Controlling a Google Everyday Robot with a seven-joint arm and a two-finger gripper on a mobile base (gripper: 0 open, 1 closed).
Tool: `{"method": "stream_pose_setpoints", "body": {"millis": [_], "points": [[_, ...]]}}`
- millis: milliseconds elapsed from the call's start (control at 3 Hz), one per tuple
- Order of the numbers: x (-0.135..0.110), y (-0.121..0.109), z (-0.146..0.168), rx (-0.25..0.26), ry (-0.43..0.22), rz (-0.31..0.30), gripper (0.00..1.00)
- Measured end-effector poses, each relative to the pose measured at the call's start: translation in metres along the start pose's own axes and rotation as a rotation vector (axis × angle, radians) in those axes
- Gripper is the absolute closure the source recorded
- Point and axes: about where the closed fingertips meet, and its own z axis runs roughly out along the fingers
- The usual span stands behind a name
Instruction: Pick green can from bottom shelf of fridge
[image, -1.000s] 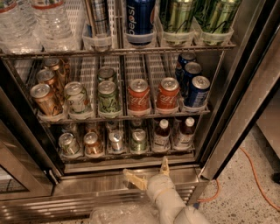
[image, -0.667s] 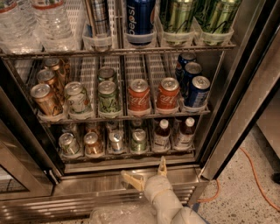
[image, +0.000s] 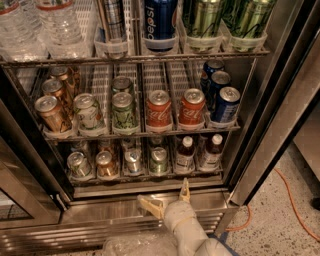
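The gripper (image: 167, 198), at the bottom centre of the view, has two pale yellowish-tan fingers (image: 150, 205), flat and tapered, standing well apart. The arm (image: 187, 231) behind it is whitish-grey and rounded, perhaps covered with a soft sleeve.

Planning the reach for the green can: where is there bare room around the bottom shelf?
Bare: the steel sill between the bottom shelf and the open end effector, and to its left. Crowded: the green can stands close between a silver can and a bottle.
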Motion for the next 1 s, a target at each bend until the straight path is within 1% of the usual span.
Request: {"method": "stream_pose_setpoints", "body": {"millis": [333, 667, 1000], "points": [[-0.0124, 0.0037, -0.0009, 0.014, -0.068, -0.025, 0.0], [-0.0124, 0.0037, -0.0009, 0.014, -0.068, -0.025, 0.0], [-0.0124, 0.0037, -0.0009, 0.014, -0.068, -0.025, 0.18]]}}
